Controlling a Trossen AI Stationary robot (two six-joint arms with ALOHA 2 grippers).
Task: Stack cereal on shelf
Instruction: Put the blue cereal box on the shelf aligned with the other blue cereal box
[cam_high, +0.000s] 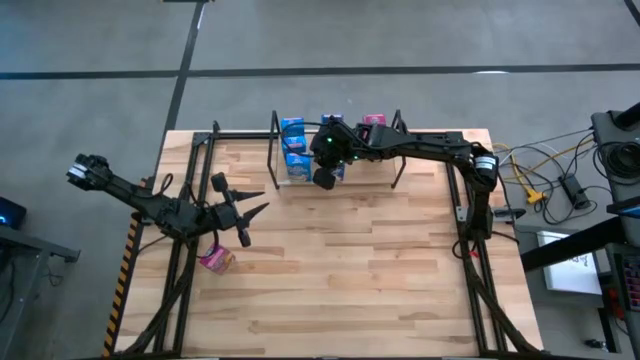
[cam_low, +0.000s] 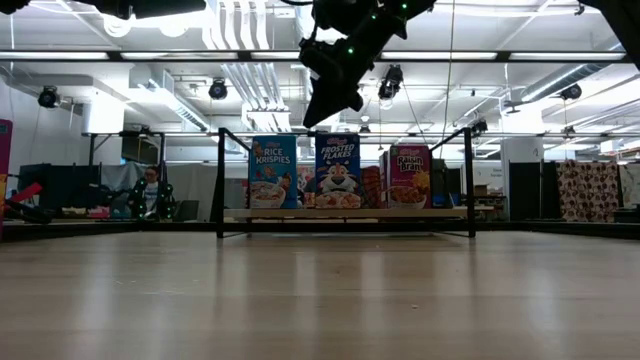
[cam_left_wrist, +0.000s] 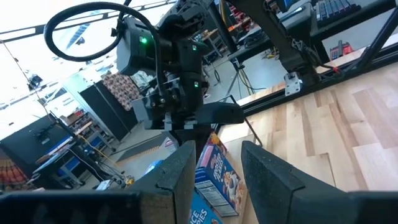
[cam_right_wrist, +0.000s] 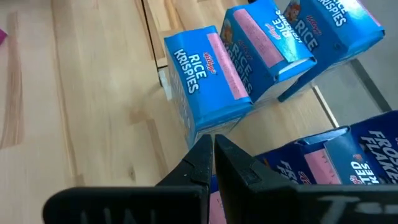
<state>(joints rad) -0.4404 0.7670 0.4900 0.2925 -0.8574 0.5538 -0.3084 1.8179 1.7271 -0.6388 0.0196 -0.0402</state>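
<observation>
Right gripper (cam_right_wrist: 213, 163) jaws clenched, empty — above glossy Frosted Flakes box (cam_right_wrist: 208, 78); left gripper (cam_left_wrist: 214, 163) jaws parted.

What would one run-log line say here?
right gripper: shut, empty, above shelf boxes | left gripper: part-open, empty, waiting left | pink box: lying on table

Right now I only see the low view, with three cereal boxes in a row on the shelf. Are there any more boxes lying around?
Observer: Yes, one pink box lies on the table, close to the left gripper.
Operator: Is it holding that box?
Observer: No, it is open with nothing in it.
Operator: What about the arm up high?
Observer: That is the right gripper, shut and empty, over the blue Frosted Flakes boxes, with more lined up behind the front one.
</observation>
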